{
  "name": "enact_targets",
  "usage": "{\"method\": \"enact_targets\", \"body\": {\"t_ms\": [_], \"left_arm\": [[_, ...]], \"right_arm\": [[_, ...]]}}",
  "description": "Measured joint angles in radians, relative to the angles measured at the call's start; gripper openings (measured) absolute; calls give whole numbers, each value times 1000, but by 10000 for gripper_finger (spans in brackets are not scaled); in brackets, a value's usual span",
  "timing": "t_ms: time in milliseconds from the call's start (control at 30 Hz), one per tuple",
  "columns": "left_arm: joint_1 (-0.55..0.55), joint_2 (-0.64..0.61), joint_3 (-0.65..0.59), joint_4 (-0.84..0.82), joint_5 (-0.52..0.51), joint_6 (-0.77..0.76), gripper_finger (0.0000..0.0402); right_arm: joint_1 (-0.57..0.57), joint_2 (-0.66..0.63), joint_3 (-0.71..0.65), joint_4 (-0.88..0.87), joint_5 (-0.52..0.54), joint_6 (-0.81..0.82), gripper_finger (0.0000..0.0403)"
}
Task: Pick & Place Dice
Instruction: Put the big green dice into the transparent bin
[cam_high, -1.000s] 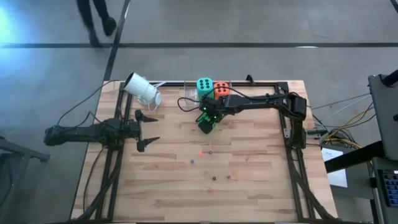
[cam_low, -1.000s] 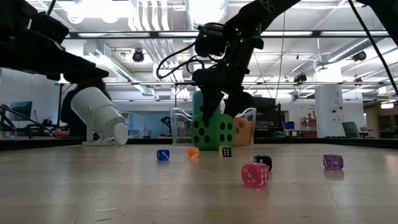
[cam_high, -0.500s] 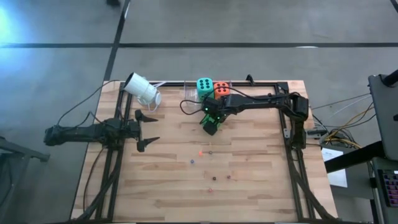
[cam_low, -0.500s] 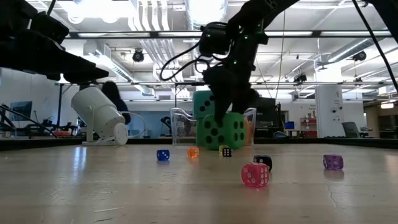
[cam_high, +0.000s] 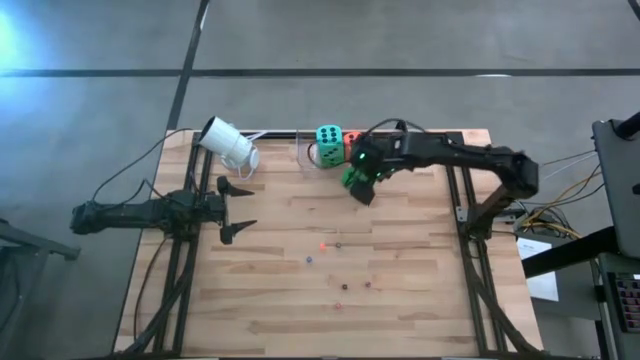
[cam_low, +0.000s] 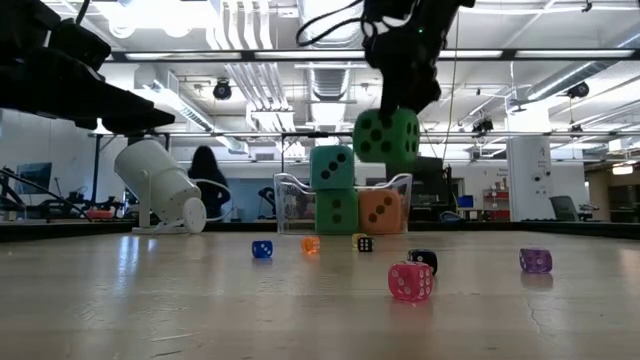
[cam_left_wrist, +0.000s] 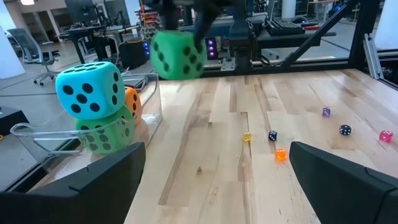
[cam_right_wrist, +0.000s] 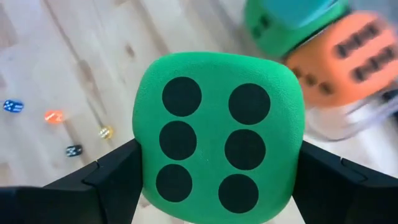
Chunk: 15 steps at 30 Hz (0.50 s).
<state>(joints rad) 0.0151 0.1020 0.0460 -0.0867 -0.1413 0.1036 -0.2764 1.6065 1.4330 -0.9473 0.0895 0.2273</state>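
- The right gripper (cam_high: 358, 180) is clamped on a green die (cam_right_wrist: 217, 134), its two fingers pressing opposite sides; the six-pip face looks back at the wrist camera
- In the low view that green die (cam_low: 386, 137) hangs clear of the table (cam_high: 400, 290), raised above everything else on it
- Just beyond the held die stands a clear container (cam_low: 290, 205) holding three more big dice: a teal die (cam_low: 331, 167) sits on top of a second green die (cam_low: 337, 211), and an orange-red die (cam_low: 380, 211) rests beside that one
- In the high view the held die is near the teal die (cam_high: 328, 138), on the side toward the table's middle
- Below and behind the right gripper, well apart from it, tiny coloured dice lie scattered on the bare wood: blue (cam_low: 261, 249), orange (cam_low: 310, 244), black (cam_low: 422, 260), pink (cam_low: 410, 281), purple (cam_low: 535, 260)
- The left gripper (cam_high: 238, 210) waits with fingers spread apart and nothing between them, far across the table from the right one
- A white lamp-like device stands tilted on its base just ahead of the left gripper, near the table's far edge
- A person (cam_low: 210, 180) shows in the room behind the table
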Motion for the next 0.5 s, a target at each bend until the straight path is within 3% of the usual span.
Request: {"method": "enact_targets", "body": {"t_ms": [167, 400, 500], "left_arm": [[0, 0, 0, 0, 0, -2, 400], [0, 0, 0, 0, 0, -2, 400], [0, 0, 0, 0, 0, -2, 400]], "right_arm": [[-81, -53, 1, -23, -7, -99, 325], [-222, -49, 18, -5, -141, -424, 324], [-273, -37, 31, 10, -151, -544, 324]]}}
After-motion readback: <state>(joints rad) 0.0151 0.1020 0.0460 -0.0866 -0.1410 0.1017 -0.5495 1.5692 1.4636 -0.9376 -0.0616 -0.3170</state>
